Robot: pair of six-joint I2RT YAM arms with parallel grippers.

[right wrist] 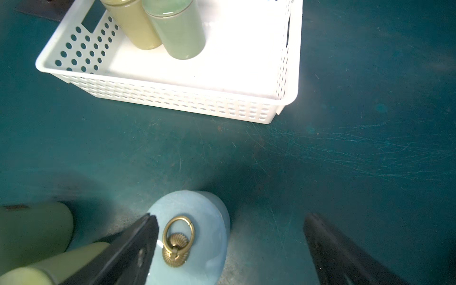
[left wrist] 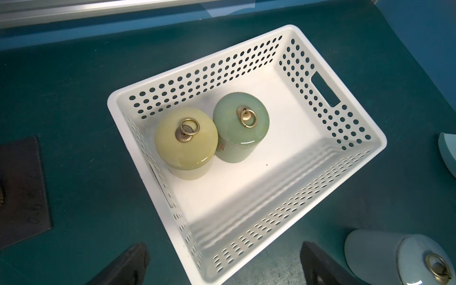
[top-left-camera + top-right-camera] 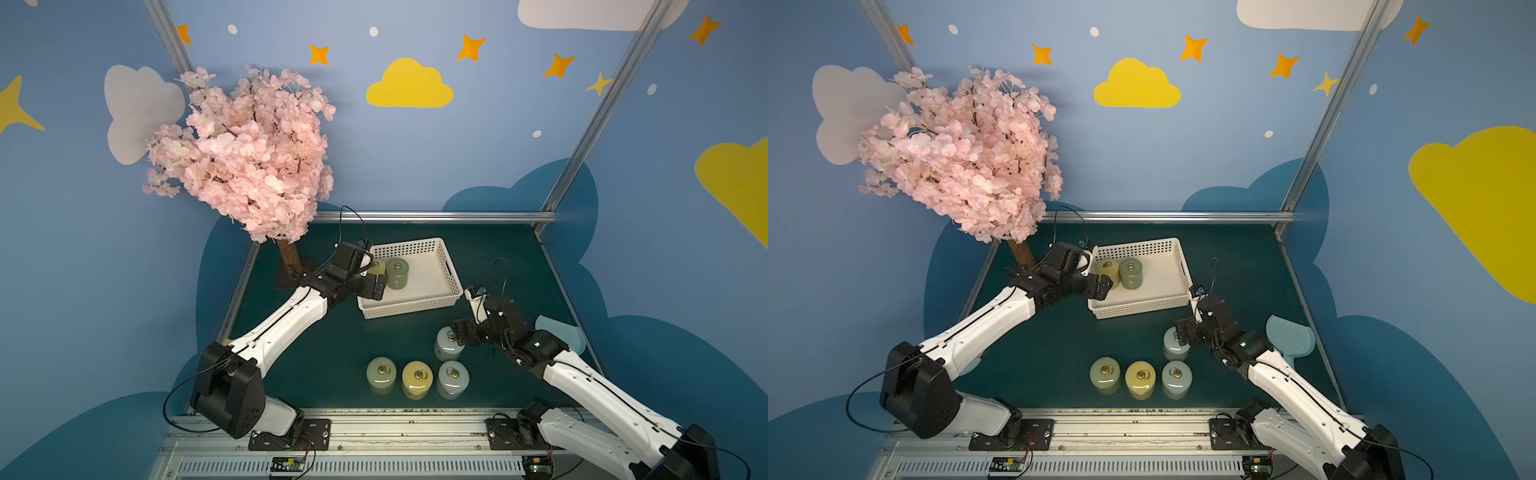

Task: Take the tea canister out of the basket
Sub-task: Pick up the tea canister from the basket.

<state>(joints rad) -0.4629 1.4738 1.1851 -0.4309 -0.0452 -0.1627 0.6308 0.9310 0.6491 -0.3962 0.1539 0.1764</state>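
Note:
The white perforated basket (image 3: 451, 275) (image 3: 1183, 272) (image 2: 259, 177) (image 1: 222, 61) stands at the back of the green table. Two tea canisters stand upright side by side in its far left corner: a yellow one (image 3: 378, 267) (image 2: 186, 143) (image 1: 134, 24) and a green one (image 3: 397, 273) (image 2: 240, 125) (image 1: 177, 29), each with a brass ring on its lid. My left gripper (image 3: 372, 275) (image 2: 222, 266) hovers open over the basket's left end, beside the yellow canister, holding nothing. My right gripper (image 3: 461, 332) (image 1: 230, 218) stands open above a pale blue canister (image 3: 448, 345) (image 1: 187, 237) on the table.
Three more canisters stand in a row near the front: pale green (image 3: 381, 375), yellow (image 3: 417, 379) and pale blue (image 3: 452, 379). A pink blossom tree (image 3: 245, 153) rises at the back left. A pale blue dustpan (image 3: 1289, 336) lies by the right arm.

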